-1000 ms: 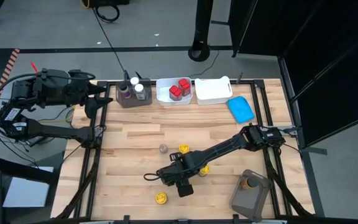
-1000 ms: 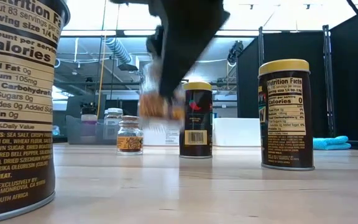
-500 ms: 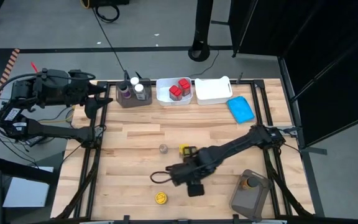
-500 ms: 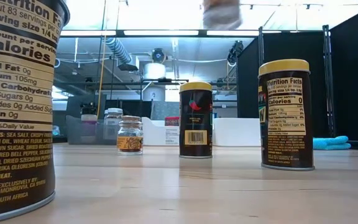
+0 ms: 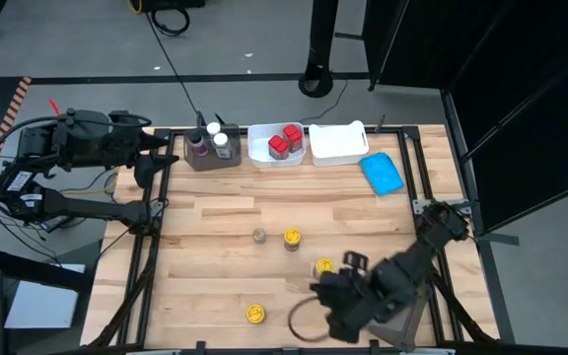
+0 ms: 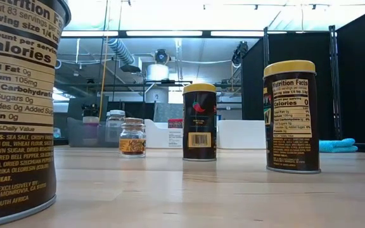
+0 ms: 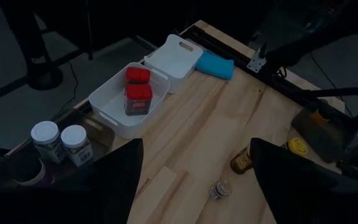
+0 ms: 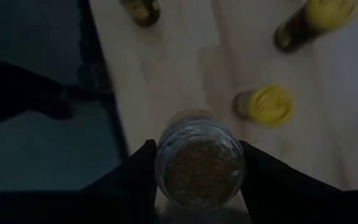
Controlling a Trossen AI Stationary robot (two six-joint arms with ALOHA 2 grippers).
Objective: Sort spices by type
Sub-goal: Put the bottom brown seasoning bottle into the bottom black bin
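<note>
Clear glass jar (image 8: pixel 199 163) with brownish contents sits between the right gripper's (image 8: pixel 197 186) two fingers, which close against its sides; the hold shows only in the right wrist view. In the high view this gripper (image 5: pixel 348 301) is over the table's near right part, just beside a grey bin (image 5: pixel 414 318) that the arm partly covers.

Three yellow-lidded jars stand loose on the table (image 5: pixel 215 222): one mid-table (image 5: pixel 292 237), one near the right gripper (image 5: pixel 323 266), one toward the near edge (image 5: pixel 254 314). A small glass jar (image 5: pixel 258 235) stands just beside the mid-table one.

At the far edge: two red-capped jars (image 5: pixel 284 140) in a white tub (image 5: pixel 260 150); two white-capped jars (image 5: pixel 217 139) in a grey bin (image 5: pixel 205 158) to its left; a second white tub (image 5: pixel 337 144) and a blue cloth (image 5: pixel 382 173) to its right.

Left gripper (image 5: pixel 156 153) waits off the far left corner, fingers spread apart, holding nothing.
</note>
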